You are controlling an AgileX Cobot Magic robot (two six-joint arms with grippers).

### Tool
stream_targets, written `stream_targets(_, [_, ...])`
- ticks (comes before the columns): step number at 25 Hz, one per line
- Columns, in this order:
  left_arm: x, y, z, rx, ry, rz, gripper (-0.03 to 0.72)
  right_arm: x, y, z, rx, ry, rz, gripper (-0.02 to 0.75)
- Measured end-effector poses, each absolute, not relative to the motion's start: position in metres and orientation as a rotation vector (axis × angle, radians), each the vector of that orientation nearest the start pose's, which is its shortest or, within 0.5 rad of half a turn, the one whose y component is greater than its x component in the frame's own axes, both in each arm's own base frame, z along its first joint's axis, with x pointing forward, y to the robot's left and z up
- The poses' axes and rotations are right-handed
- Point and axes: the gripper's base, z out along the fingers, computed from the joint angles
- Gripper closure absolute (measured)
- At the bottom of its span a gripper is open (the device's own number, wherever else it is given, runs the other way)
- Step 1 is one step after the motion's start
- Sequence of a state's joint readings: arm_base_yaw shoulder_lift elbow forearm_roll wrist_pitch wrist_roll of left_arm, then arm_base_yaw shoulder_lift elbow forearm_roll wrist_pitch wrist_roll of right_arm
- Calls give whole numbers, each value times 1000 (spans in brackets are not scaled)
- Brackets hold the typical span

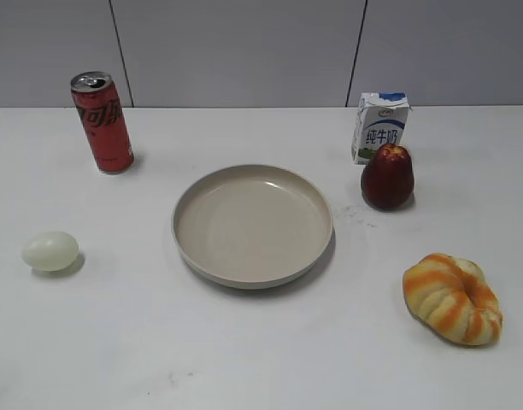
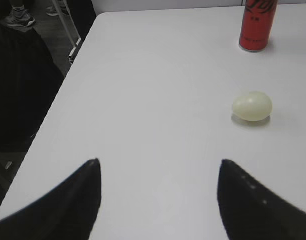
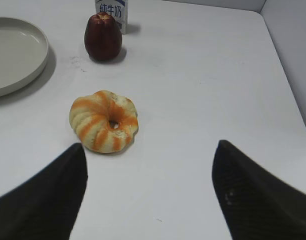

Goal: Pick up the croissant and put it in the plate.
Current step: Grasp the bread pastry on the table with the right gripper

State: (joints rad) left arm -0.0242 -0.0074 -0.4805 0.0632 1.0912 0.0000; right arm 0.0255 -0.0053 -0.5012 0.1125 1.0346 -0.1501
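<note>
**Reach and grab: croissant w/ right claw**

White tabletop [image 1: 244,359] against a grey panelled wall, nothing held yet. The croissant [image 1: 452,298] sits at the near right, well apart from the plate [image 1: 253,225] in the centre, which holds nothing. A dark red apple [image 1: 387,177] and a milk carton [image 1: 380,126] stand behind it, near the plate's far right rim. A red can [image 1: 102,122] is at the far left and an egg [image 1: 50,251] at the near left.

Right claw [image 3: 149,192] has its jaws wide apart, hovering short of the croissant [image 3: 104,128], which lies ahead and to the left of the claw's centre line. Left claw [image 2: 160,197] is also spread apart, w/ the egg [image 2: 252,106] ahead and to its right; prob best kept parked.

How to do it well, imo:
- Shift the right claw left first so the pastry sits between the fingers, then descend.
- Straddle the puffy body across its width; looks soft, so close gently.
- Lift clear before travelling left, keeping away from the apple.
- Release over the plate's middle, not the rim.
</note>
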Motion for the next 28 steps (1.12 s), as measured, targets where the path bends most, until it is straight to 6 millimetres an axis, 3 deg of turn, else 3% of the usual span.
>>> stream_targets(8, [-5,5,270,22,2086,61,137,-5,9,280,-178,1999,54,148])
stream_targets(12, [-5,5,270,22,2086,61,137,8,9,280,-179,2084,61,148])
stream_targets(20, [-5,5,270,22,2086,61,137,84,15,292,-154,2375,166,148])
stream_targets(28, [-5,5,270,22,2086,61,137,178,27,263,-173,2693,335,149])
